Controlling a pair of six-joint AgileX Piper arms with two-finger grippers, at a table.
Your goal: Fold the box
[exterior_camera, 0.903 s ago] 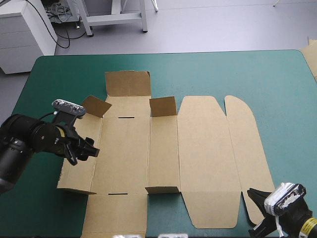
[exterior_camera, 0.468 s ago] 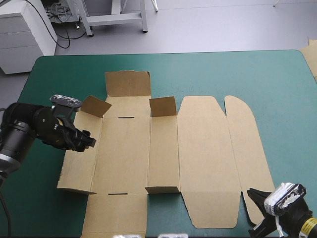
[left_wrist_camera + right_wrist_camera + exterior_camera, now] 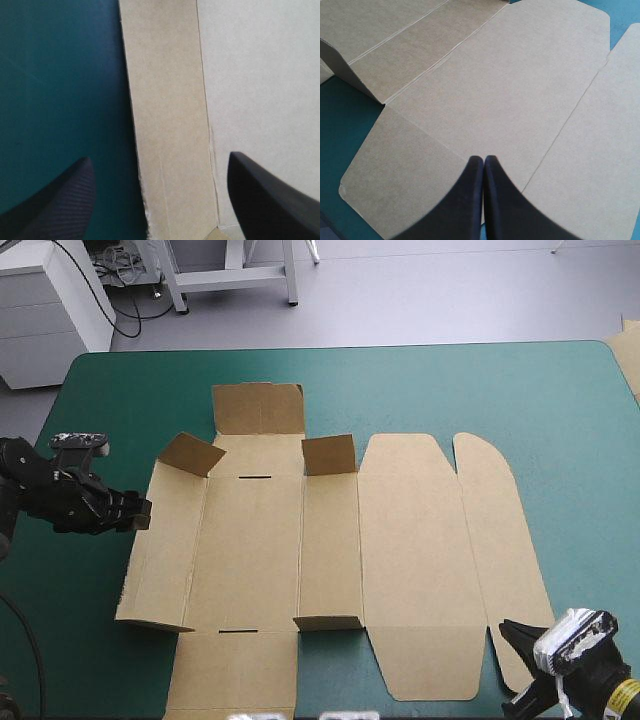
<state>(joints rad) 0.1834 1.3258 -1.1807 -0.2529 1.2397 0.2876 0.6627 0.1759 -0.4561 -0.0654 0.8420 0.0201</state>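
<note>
The brown box (image 3: 400, 540) lies as a cut sheet across the middle of the teal-green table. Its small flaps (image 3: 195, 453) (image 3: 329, 454) stand up, and the far flap (image 3: 258, 407) is raised. My left gripper (image 3: 140, 515) hovers just off the sheet's left edge, open. In the left wrist view, that gripper (image 3: 160, 200) has the box's narrow left strip (image 3: 170, 100) between its spread fingers, with nothing held. My right gripper (image 3: 508, 630) sits at the table's front right, beside the rounded lid flap. In the right wrist view it is shut (image 3: 484, 160), pointing over the lid panel (image 3: 495, 85).
An edge of more brown board (image 3: 628, 355) shows at the table's far right edge. Bare teal-green cover (image 3: 90, 600) lies left of the box and along the far side.
My left arm has drawn back leftward, from over the box's left strip to just beyond its left edge. The box and the right arm have not moved.
</note>
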